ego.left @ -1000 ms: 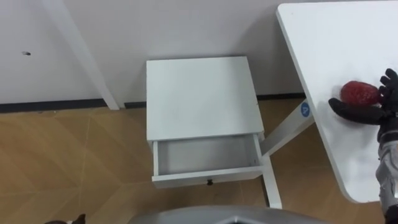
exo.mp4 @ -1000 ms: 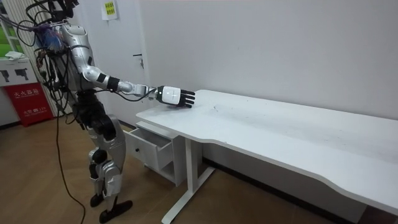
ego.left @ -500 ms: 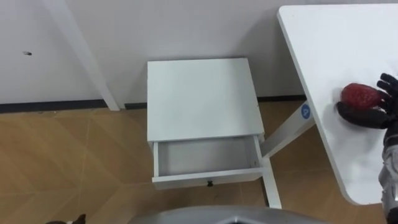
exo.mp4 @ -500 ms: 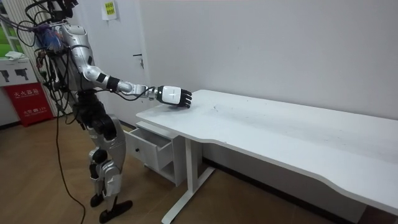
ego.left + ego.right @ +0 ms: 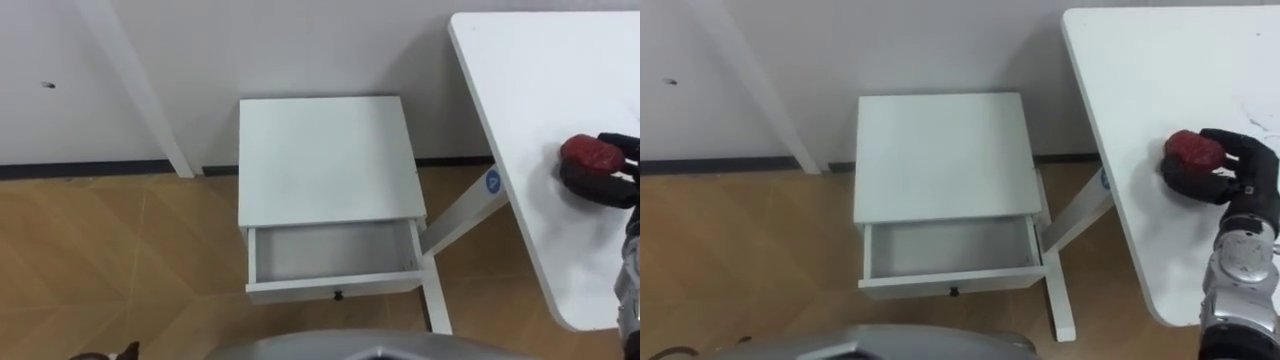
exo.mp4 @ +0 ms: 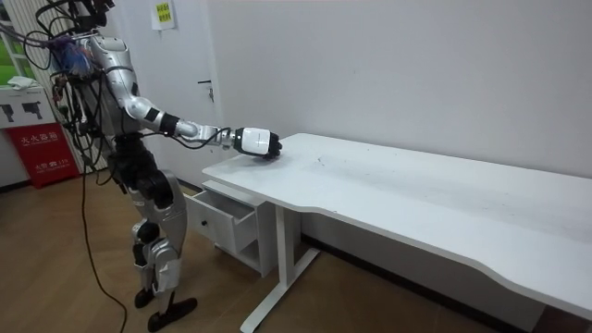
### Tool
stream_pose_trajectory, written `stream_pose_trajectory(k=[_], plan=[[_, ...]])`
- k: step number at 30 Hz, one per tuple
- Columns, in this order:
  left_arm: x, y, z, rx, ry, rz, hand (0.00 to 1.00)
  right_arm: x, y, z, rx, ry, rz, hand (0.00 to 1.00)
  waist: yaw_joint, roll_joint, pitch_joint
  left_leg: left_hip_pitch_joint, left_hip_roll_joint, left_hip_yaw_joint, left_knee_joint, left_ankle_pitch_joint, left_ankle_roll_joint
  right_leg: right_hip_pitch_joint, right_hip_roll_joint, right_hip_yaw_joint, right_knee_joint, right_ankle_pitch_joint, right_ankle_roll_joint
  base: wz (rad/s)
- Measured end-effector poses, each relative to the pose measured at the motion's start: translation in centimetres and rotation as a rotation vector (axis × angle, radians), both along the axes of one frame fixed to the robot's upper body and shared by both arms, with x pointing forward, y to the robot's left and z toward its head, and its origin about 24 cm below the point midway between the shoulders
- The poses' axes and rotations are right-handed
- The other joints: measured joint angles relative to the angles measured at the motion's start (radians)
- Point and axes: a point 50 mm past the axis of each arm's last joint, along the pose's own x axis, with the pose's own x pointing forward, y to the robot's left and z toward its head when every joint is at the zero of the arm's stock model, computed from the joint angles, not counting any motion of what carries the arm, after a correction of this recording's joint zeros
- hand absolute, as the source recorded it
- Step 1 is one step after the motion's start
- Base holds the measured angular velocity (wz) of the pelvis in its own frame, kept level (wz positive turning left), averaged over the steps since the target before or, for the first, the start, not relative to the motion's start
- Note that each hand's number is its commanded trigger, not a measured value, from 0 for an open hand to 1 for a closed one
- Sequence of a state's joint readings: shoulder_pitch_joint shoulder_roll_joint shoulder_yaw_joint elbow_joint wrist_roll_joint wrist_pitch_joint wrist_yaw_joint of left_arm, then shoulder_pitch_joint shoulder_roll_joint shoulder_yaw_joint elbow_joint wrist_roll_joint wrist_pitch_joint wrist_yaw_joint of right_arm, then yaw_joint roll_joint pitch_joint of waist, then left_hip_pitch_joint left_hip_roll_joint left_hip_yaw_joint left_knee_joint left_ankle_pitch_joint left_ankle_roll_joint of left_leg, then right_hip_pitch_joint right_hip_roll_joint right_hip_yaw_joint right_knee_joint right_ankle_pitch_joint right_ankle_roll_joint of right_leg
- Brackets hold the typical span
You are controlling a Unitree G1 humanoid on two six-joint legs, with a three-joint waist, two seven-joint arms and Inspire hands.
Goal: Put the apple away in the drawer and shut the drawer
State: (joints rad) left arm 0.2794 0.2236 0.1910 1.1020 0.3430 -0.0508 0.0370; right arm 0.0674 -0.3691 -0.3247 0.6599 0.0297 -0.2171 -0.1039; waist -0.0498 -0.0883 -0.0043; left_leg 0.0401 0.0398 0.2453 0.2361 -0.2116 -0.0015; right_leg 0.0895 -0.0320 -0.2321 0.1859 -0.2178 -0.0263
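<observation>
A dark red apple [image 5: 588,152] lies near the left edge of the white table [image 5: 530,70]. My right hand [image 5: 1232,168] is at the apple, its fingers and thumb curled round it from the right and the near side; it rests on the tabletop. In the room view my right hand [image 6: 255,141] is stretched out over the table's corner. A white bedside cabinet [image 5: 322,155] stands by the wall, left of the table. Its drawer [image 5: 332,252] is pulled out and nothing lies in it. A dark bit of cable pokes in at the bottom edge.
The table's slanted leg [image 5: 462,212] runs down just right of the drawer's front corner. A white post [image 5: 135,90] leans along the wall to the left. Wooden floor [image 5: 110,250] spreads left of the cabinet. I stand in front of the cabinet.
My right hand's fingers were spread beside the apple; now they have curled round it. The hand sits a little lower on the table. The drawer has not moved.
</observation>
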Motion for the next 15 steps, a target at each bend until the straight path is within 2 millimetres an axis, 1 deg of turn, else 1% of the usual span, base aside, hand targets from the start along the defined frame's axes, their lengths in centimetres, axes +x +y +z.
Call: stream_pose_trajectory(k=[4, 10, 12, 13, 15], plan=[[0.2, -0.2, -0.2, -0.007, 0.01, -0.012, 0.0, 0.9, 1.0, 0.0, 0.014, 0.006, 0.074, 1.0, 0.003, -0.007, -0.001, 0.001, 0.0, -0.003, 0.0, 0.0, 0.0, 0.0, 0.001, 0.001, 0.006, 0.0, -0.001, 0.0], [0.5, -0.6, -0.3, -0.017, 0.022, -0.049, 0.0, 3.1, 4.0, 1.1, -0.05, 0.028, 0.305, 1.0, 0.008, -0.007, 0.001, -0.004, 0.0, -0.001, 0.002, 0.0, 0.0, -0.002, 0.002, 0.006, 0.002, 0.002, -0.001, 0.0], [0.8, -0.7, -0.3, -0.02, 0.016, -0.058, 0.0, 3.8, 5.3, 1.5, -0.079, 0.028, 0.397, 1.0, 0.019, -0.003, 0.002, -0.012, 0.0, -0.003, 0.006, 0.0, 0.0, -0.002, 0.001, 0.004, 0.004, 0.002, -0.001, 0.0], [1.0, -0.8, -0.3, -0.021, 0.016, -0.068, 0.0, 3.9, 5.7, 1.6, -0.082, 0.027, 0.42, 1.0, 0.024, -0.001, 0.003, -0.015, 0.002, -0.004, 0.009, -0.001, 0.0, -0.002, 0.001, 0.004, 0.008, 0.002, -0.001, 0.05], [1.6, -1.2, -0.5, -0.033, 0.009, -0.103, 0.0, 4.4, 7.4, 1.6, -0.103, 0.048, 0.528, 1.0, 0.03, 0.013, 0.0105, -0.032, 0.003, -0.009, 0.024, -0.007, 0.002, -0.008, 0.0, -0.005, 0.016, 0.002, -0.001, 0.11]])
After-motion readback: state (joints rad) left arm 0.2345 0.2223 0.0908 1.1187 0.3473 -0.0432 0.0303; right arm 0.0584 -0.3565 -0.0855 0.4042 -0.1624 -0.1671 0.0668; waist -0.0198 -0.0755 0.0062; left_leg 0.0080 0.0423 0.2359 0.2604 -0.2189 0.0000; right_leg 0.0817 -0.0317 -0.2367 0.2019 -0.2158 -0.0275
